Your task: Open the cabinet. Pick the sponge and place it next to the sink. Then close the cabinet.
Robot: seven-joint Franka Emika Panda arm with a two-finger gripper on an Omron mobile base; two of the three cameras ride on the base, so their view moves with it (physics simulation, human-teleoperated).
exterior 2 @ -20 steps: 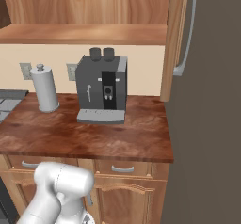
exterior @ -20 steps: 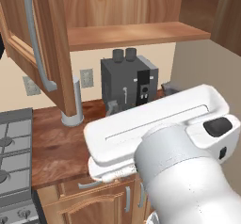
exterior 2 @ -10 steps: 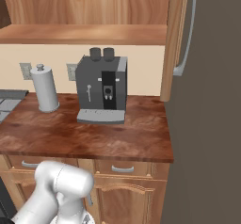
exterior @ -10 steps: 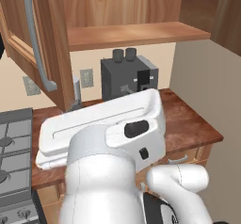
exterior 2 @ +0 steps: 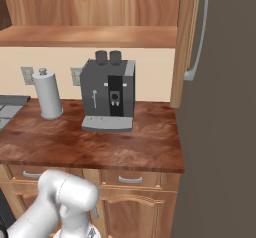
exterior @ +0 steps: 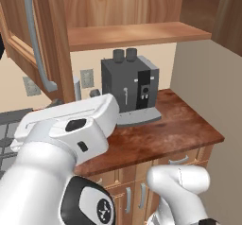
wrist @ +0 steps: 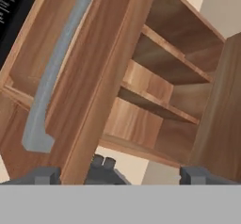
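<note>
The cabinet (exterior: 127, 34) hangs over the counter with both doors swung out: the left door (exterior: 47, 35) carries a long grey handle (exterior: 35, 44), and the right door (exterior 2: 186, 42) carries its own handle (exterior 2: 200, 32). In the hand view I look up into the cabinet (wrist: 141, 82) past the left door's grey handle (wrist: 54, 72), at bare wooden shelves (wrist: 160, 103). My gripper (wrist: 120, 177) is open, with its fingertips (wrist: 44, 175) wide apart and nothing between them, below and in front of the left door. The sponge and the sink are out of view.
A dark grey coffee machine (exterior 2: 110, 94) stands on the brown counter (exterior 2: 100, 147) under the cabinet. A paper towel roll (exterior 2: 46, 93) is to its left, and a stove edge (exterior 2: 7, 107) lies beyond. My white arm (exterior: 66, 139) fills the lower left of the left base view.
My arm has swung leftward across the left base view, towards the open left door. The counter, the coffee machine and the doors stand as before.
</note>
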